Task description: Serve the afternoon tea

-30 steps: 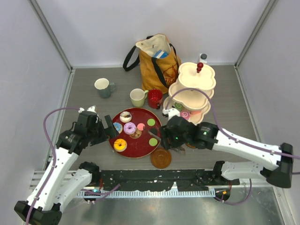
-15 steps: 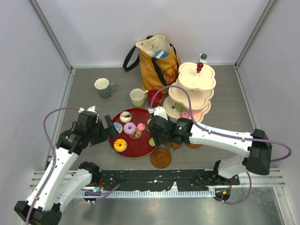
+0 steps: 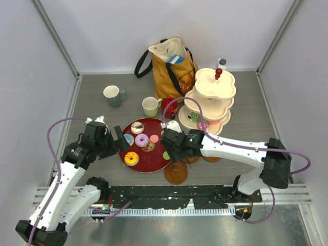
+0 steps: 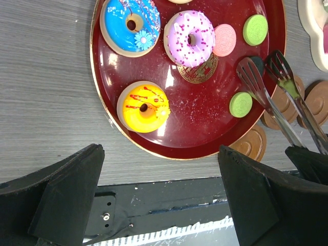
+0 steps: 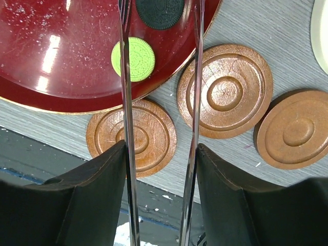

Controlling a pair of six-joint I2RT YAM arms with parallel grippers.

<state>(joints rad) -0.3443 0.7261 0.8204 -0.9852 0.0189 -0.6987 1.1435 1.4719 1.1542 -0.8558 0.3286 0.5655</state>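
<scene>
The red tray (image 3: 154,160) holds yellow (image 3: 131,158), purple (image 3: 142,140) and blue (image 3: 128,139) donuts and several macarons. My right gripper (image 3: 171,144) is shut on metal tongs (image 5: 125,102). The tongs are spread open over the tray's right edge, with a dark macaron (image 5: 160,11) between their tips and a green macaron (image 5: 133,59) beside them. Three brown saucers (image 5: 225,92) lie below the tray. My left gripper (image 3: 122,139) is open and empty at the tray's left side. Grey-green (image 3: 113,95), pale green (image 3: 150,106) and red (image 3: 169,107) mugs stand behind. The cream stand (image 3: 215,84) is at the right.
The mustard tote bag (image 3: 171,64) stands at the back, next to the stand. The stand's lower tiers carry a few small treats. Grey walls close in the table on three sides. The black rail with the arm bases runs along the near edge (image 4: 169,205).
My right arm has come down a little, lowering the tongs at the tray's right edge. The left arm has not moved.
</scene>
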